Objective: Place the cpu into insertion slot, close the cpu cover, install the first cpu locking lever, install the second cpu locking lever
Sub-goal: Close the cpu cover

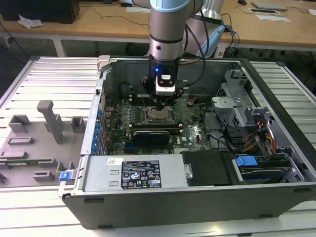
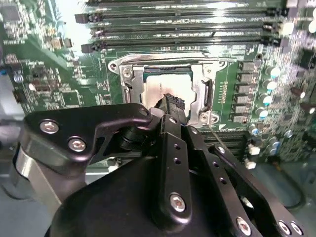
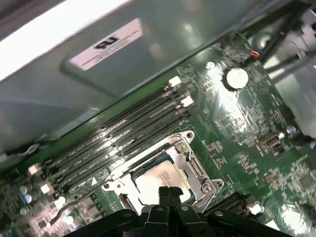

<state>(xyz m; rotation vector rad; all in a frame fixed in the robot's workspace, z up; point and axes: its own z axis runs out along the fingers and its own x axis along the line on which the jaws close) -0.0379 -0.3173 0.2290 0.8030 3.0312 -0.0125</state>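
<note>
Evidently the pale silvery square cpu sits in the dark-framed insertion slot at the exterior view's centre, with the thin silvery cpu cover lying flat around it. The black gripper, fingers pressed together and empty, is at the chip's edge. An off-centre push could probably scrape the chip or bend pins.

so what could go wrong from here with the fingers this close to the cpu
1. The shut fingers hang right over the edge of the cpu, inside the window of the cpu cover. Pressing lower could scrape the chip or load the pins beneath it.
2. The cover looks laid flat, but I cannot tell whether it is latched. A nudge might lift it.
3. The long memory slots run close beside the cover, so a sideways slip could strike them.
</note>
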